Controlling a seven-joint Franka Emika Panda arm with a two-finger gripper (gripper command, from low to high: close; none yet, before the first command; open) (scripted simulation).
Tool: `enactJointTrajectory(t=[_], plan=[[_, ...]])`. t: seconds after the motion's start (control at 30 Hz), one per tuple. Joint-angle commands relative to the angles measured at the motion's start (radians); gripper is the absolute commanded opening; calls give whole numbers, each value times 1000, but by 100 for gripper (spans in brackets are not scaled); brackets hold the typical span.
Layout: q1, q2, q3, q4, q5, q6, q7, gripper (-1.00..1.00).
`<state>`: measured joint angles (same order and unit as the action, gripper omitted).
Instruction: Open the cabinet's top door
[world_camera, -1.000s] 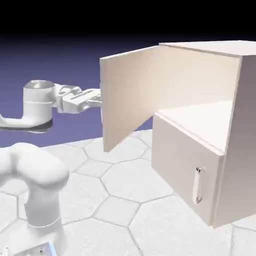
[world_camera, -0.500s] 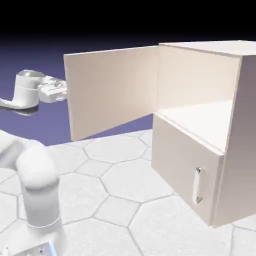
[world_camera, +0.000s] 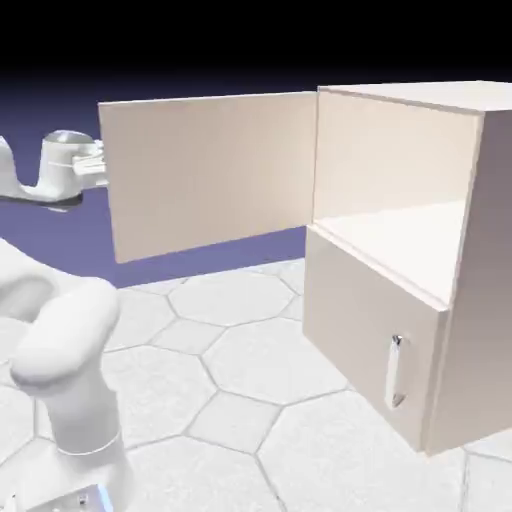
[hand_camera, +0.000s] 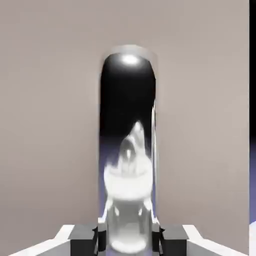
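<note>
The light beige cabinet stands at the exterior view's right. Its top door is swung wide open to the left, and the bare upper compartment shows. My hand pokes out past the door's free left edge; its fingers are hidden behind the panel. In the hand view the door's silver handle runs up the middle of the beige panel. My gripper is shut on the handle, with a grey fingertip on each side of it.
The shorter lower door is closed, and its small silver handle is untouched. My arm's white elbow rises at the lower left over the hexagon-patterned floor.
The top door has swung further open to the left, from roughly half open to wide open. My hand moved left with it, still closed on the handle.
</note>
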<state>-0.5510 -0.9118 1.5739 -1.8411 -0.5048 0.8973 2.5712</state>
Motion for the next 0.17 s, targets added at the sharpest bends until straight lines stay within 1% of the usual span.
enactJointTrajectory(t=[0.0, 0.13], plan=[[-35, -13, 18, 36, 7, -21, -11, -100], [-164, -67, 74, 181, 30, -101, -56, -100]])
